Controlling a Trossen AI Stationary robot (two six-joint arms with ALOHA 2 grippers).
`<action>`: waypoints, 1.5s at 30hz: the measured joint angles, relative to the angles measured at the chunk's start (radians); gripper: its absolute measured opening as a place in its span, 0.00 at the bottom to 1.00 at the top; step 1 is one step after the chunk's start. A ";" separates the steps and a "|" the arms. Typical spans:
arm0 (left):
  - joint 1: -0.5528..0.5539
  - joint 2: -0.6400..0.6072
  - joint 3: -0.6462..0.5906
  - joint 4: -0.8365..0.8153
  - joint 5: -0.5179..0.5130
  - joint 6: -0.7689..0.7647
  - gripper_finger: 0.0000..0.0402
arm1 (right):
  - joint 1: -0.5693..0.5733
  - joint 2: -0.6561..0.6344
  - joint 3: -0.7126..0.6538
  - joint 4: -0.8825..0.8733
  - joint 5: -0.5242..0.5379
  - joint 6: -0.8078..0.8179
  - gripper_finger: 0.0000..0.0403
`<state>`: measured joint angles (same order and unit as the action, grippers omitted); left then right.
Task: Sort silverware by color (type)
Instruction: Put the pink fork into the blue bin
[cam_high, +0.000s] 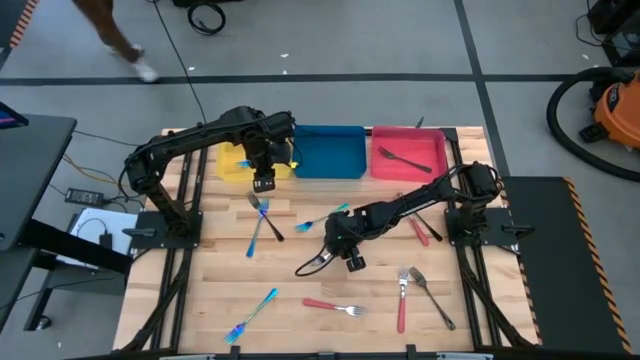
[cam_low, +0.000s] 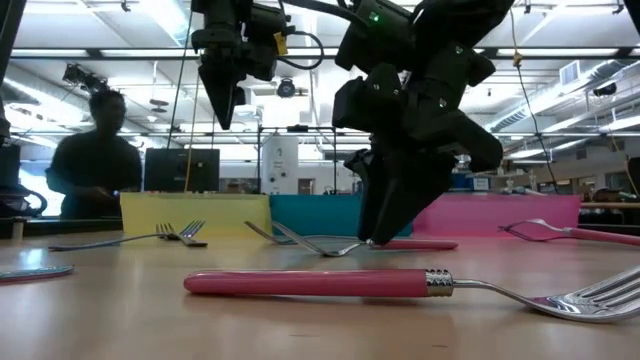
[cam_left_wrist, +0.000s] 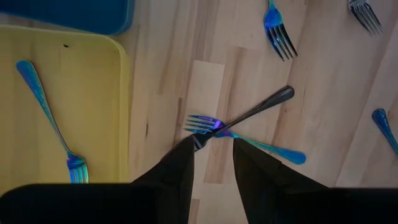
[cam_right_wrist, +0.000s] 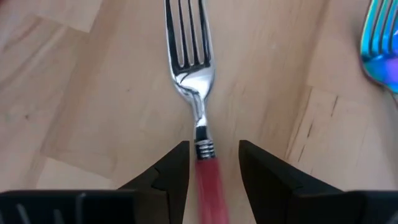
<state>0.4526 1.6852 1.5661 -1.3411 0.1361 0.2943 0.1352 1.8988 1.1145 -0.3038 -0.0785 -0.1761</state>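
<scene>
From above I see my right gripper (cam_high: 352, 262) low over the middle of the table (cam_high: 300, 330), my left gripper (cam_high: 263, 183) by the yellow tray (cam_high: 228, 172). Right wrist: my fingers are parted, a red-handled fork (cam_right_wrist: 198, 134) between them. Left wrist: fingers parted above crossed forks (cam_left_wrist: 239, 121).

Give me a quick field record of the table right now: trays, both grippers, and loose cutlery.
yellow tray: one blue fork inside
blue tray: nothing visible inside
red tray: one dark fork inside
left gripper: open, above a blue fork crossed with a dark fork, beside the yellow tray
right gripper: open at mid-table, fingers either side of a red-handled fork lying on the wood
loose cutlery: several pieces scattered on the table
</scene>
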 joint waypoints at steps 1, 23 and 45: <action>0.000 0.000 0.000 0.000 0.000 -0.001 0.28 | 0.000 0.000 0.000 -0.005 0.000 0.000 0.36; 0.000 0.000 0.000 0.023 0.000 0.004 0.28 | 0.002 0.056 -0.016 0.032 0.030 0.091 0.12; 0.000 0.000 0.000 0.025 0.000 0.032 0.28 | -0.041 -0.044 -0.026 -0.035 0.041 0.142 0.10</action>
<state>0.4526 1.6855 1.5661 -1.3156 0.1360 0.3267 0.0942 1.8543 1.0885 -0.3392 -0.0372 -0.0342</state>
